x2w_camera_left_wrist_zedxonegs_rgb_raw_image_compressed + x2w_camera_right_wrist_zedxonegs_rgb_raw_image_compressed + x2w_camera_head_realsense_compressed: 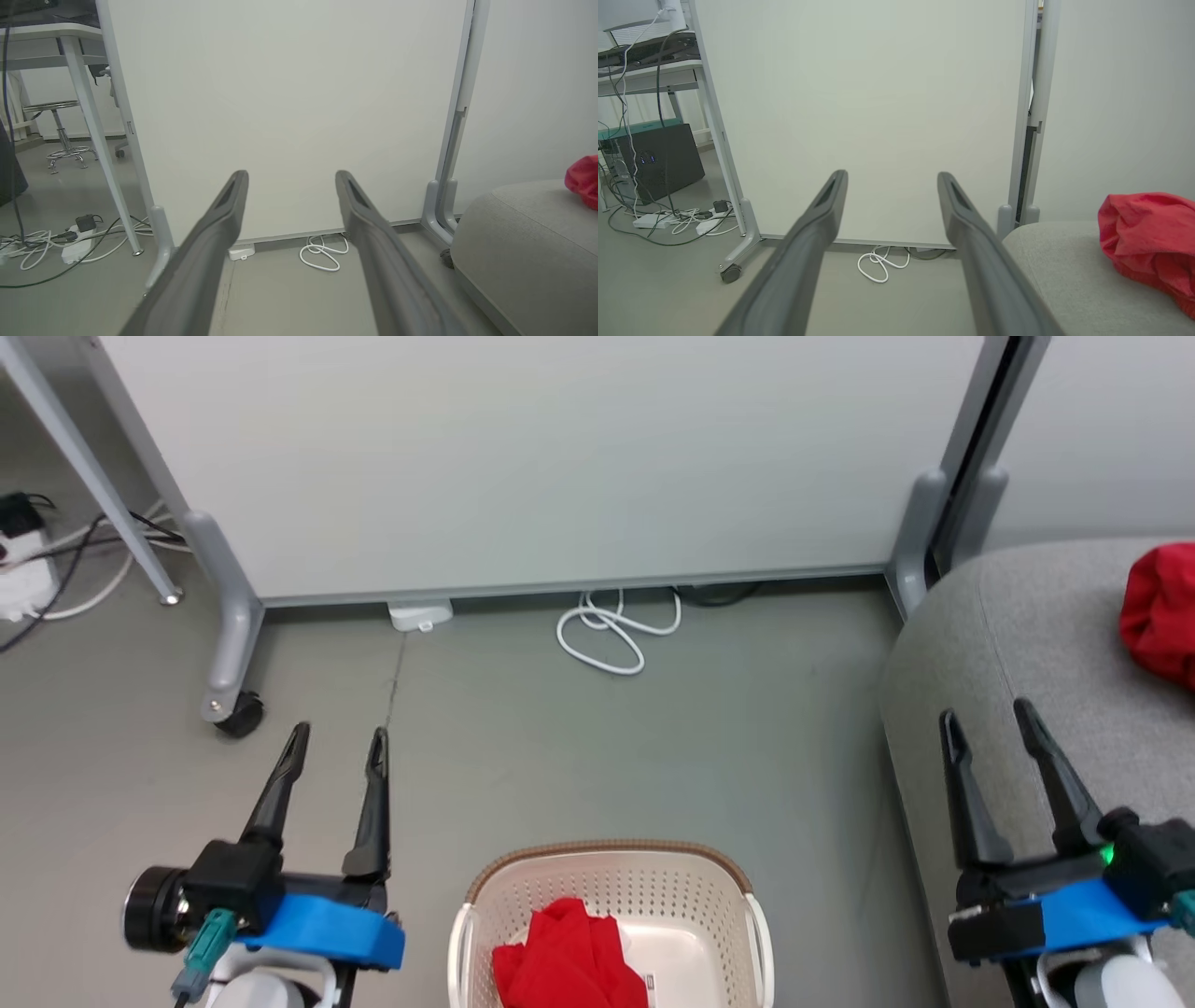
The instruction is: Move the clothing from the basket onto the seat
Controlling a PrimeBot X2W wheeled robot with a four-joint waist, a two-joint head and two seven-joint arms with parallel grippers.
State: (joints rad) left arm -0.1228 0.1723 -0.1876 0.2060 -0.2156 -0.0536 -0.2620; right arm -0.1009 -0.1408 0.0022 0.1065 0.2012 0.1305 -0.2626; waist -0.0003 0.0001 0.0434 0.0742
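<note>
The cream-white basket (611, 877) with a brown rim stands on the floor at the bottom centre of the head view, holding a crumpled red garment (569, 957). A second red garment (1162, 611) lies on the grey seat (1008, 625) at the right; it shows as red cloth (1153, 233) in the right wrist view and at the right edge (584, 179) of the left wrist view. My left gripper (338, 740) hangs open over the floor, left of the basket. My right gripper (988, 716) is open above the seat's left side. Both hold nothing.
A white partition panel (523, 457) on wheeled grey feet (229, 700) closes off the back. A coiled white cable (611, 630) lies on the floor below it. Power strips and cords (28, 569) sit at the far left. Bare floor lies between basket and panel.
</note>
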